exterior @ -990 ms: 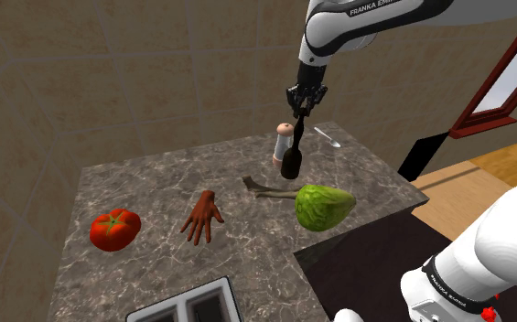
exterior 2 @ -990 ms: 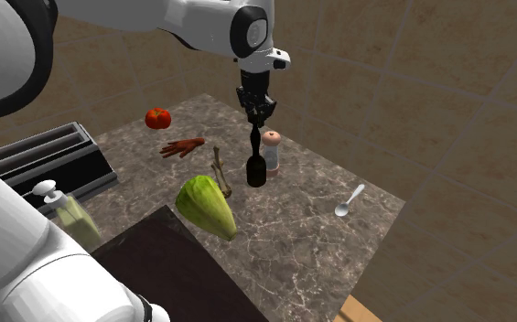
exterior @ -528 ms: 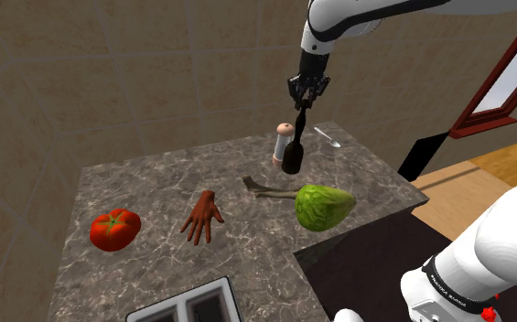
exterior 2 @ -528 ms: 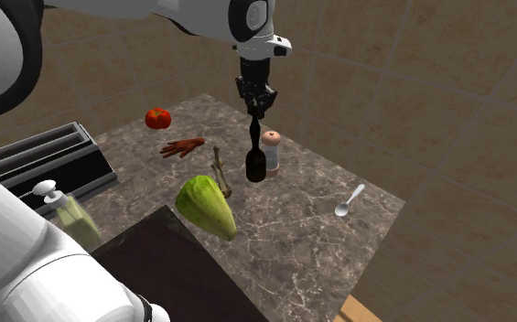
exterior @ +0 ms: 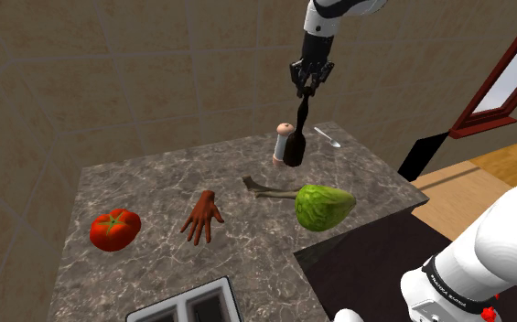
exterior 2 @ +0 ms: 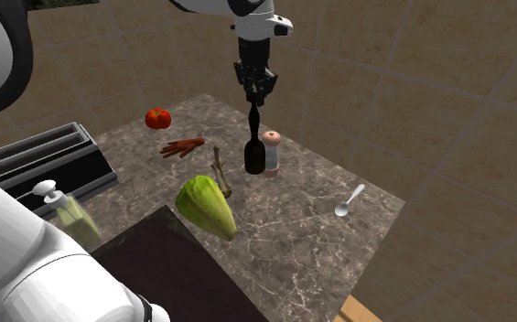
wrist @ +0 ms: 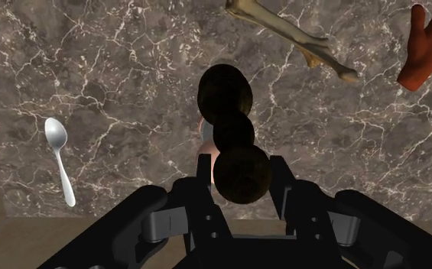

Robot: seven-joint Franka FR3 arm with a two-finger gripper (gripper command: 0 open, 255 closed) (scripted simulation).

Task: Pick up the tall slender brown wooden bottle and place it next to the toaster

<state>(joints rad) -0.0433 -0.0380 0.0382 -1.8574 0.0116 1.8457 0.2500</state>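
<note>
Lifting higher than a second ago — the hand (exterior: 306,90) clamped on the dark bottle (exterior: 293,151), now off the counter (exterior: 156,183).

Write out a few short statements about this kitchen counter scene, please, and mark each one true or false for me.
1. The hand clasps the dark brown bottle by its top. True.
2. The bottle lies on its side. False: it hangs upright under the hand.
3. The tomato sits on the counter. True.
4. The spoon leans against the toaster. False: the spoon lies flat near the counter's other end, well apart from the toaster.
5. The hand is open. False: its fingers are shut on the bottle.
</note>
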